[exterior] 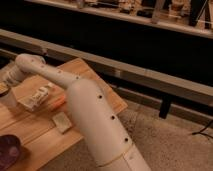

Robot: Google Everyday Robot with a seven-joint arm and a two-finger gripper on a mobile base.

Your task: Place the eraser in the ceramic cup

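Single-arm placement task, late or middle stage, by judgement only. The tool (4, 85) stood at the far left edge of the view, just above the ceramic cup (8, 100), which rested on the wooden desk (35, 134) and was partly cut off by the frame. The tool was just starting to open, but whether it was grasping anything could not be told, so it was unclear if the eraser was carried, already dropped in the cup, or not yet taken. A small pale block (62, 121) lay on the desk just beside the arm (95, 120); it may have been the eraser, though this was not certain. The arm rose from the lower centre, ran up and leftward to a bent elbow, then turned downward at the wrist toward the cup. A pale packet (35, 97) and an orange object (58, 102) lay between elbow and block; a dark purple bowl (7, 150) sat at the lower left corner.
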